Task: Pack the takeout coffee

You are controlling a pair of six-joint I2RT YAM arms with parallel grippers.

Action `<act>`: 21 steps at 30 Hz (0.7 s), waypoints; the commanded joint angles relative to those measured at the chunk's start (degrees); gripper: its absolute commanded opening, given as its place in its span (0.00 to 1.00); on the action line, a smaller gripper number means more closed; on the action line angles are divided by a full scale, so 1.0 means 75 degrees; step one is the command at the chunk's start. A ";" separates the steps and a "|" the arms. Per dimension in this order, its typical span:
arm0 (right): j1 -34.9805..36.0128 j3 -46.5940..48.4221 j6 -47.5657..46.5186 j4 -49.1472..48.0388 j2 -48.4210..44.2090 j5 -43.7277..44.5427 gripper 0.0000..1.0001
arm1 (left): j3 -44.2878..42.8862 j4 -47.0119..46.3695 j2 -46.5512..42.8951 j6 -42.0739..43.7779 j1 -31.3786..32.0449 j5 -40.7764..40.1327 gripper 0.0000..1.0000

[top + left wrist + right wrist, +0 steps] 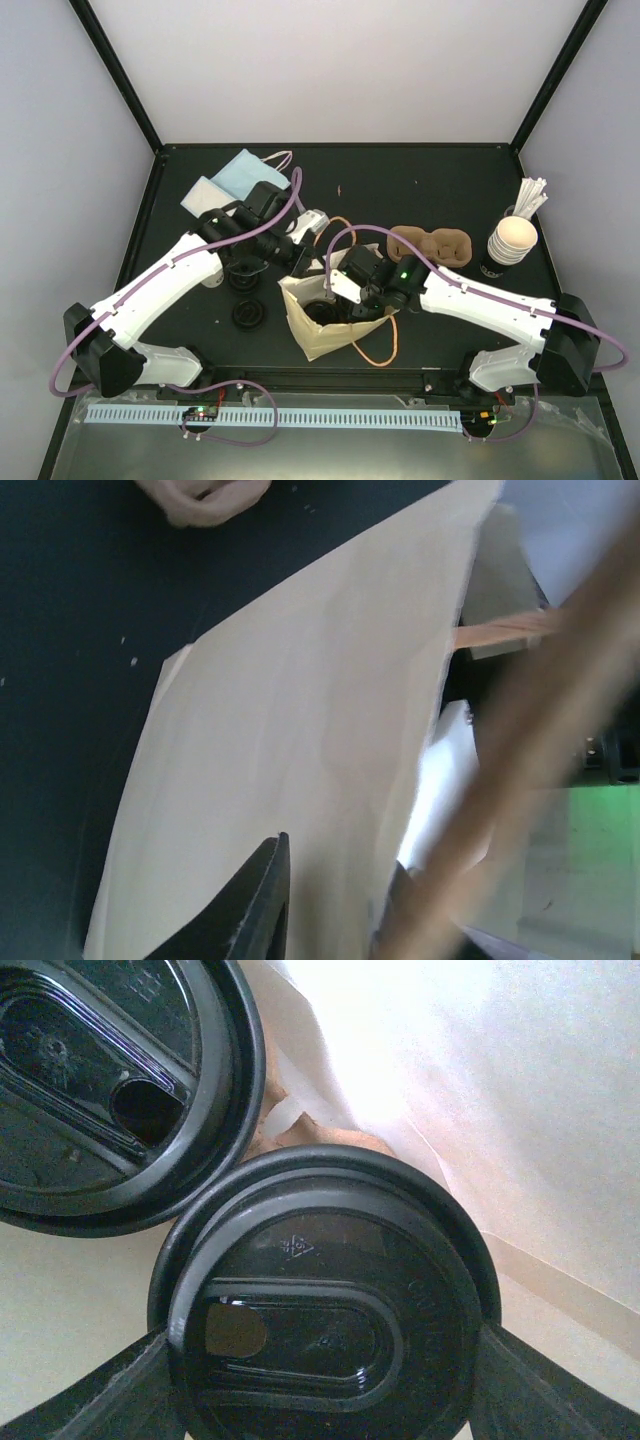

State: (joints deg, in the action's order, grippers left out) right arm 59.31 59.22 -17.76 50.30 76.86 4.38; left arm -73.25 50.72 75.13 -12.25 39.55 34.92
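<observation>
Because the black-lidded takeout coffee sat inside the paper bag just beside a second lidded cup, a crooked release could well have tipped it against that neighbour. It stood between the right fingers, which clasped it from both sides; whether the left fingers pinched the bag's wall could not be told.
</observation>
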 commanded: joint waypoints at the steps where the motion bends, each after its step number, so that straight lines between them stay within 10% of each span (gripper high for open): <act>1: -0.0107 -0.0476 -0.0160 0.0021 0.0370 -0.0314 0.52 | -0.0145 0.0743 -0.0114 0.0163 0.0120 -0.0653 0.25; 8: -0.0092 0.0024 -0.0009 0.0272 0.0830 -0.0975 0.49 | -0.0167 0.0910 -0.0489 0.0067 0.0199 -0.1612 0.28; 21: 0.0002 0.0562 0.0527 0.0468 0.1091 -0.0816 0.49 | -0.0568 0.1805 -0.0492 0.0368 0.0188 -0.2814 0.02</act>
State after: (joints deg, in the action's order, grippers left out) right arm 58.52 63.90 -16.34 51.55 81.76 1.28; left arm -75.00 59.79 72.34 -10.46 40.95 18.96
